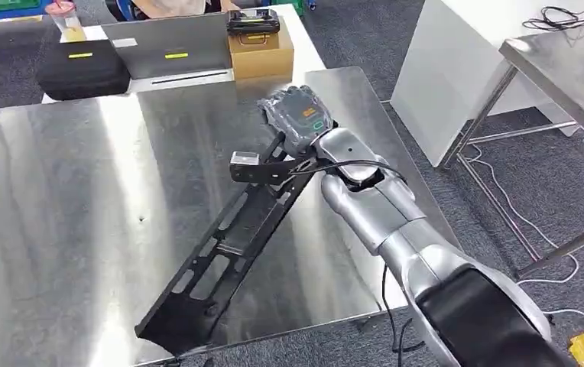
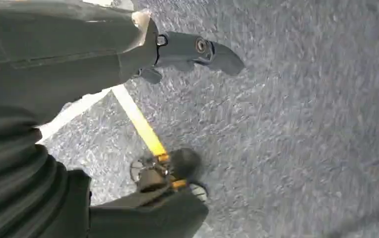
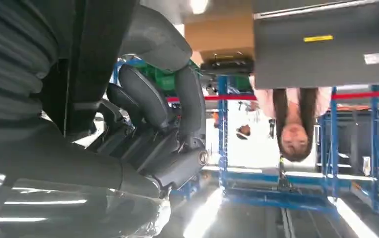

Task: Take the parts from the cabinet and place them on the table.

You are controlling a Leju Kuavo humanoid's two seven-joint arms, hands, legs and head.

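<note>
A long black slotted metal part is held slantwise above the steel table, its lower end at the near edge. My right hand is over its far end and grips it there. In the right wrist view the black part runs between the thumb and the curled fingers, well above the shiny tabletop. My left hand hangs over grey carpet with its thumb sticking out and nothing in it.
Behind the table stand a black case, a grey box, a cardboard box and a cup. A white cabinet and a second steel table are on the right. A person sits beyond.
</note>
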